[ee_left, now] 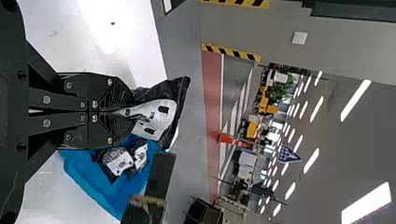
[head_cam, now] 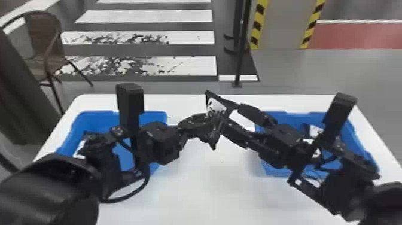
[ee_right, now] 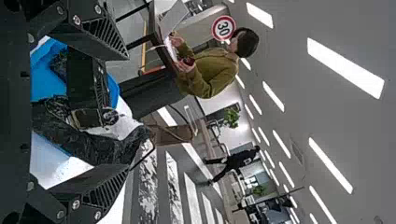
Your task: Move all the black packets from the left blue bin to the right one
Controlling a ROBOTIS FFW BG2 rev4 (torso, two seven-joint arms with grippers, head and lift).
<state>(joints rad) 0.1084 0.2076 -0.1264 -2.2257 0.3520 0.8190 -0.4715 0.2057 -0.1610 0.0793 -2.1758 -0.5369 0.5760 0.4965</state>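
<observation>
Above the middle of the tabletop (head_cam: 191, 191), the left claw (head_cam: 205, 120) is closed on a black packet (ee_left: 161, 112). In the left wrist view the fingertips clamp one end; the packet's dark edges and white label project beyond them.

The right claw (head_cam: 214, 120) is open and faces the left claw. In the right wrist view, its fingers stand apart on either side of the packet; contact between these fingers and the packet cannot be confirmed.

Edges and working room: the two claws meet over the white strip between the left blue bin (head_cam: 154, 115) and the right blue bin (head_cam: 287, 116). This strip continues toward the near side. The left arm (head_cam: 45, 185) crosses above the left bin, and the right arm (head_cam: 344, 185) crosses above the right bin; each hides part of the bin below it. The right bin contains black packets with white labels (ee_left: 119, 161). No item can be made out in the left bin.

Surface: the tabletop is white, with rounded far corners; both bins rest on it.

Room: a brown chair (head_cam: 45, 39) stands at the far left, beside white floor stripes (head_cam: 143, 15). A black pole (head_cam: 241, 48) stands beyond the far edge, near a column (head_cam: 282, 24) with yellow-and-black edging
</observation>
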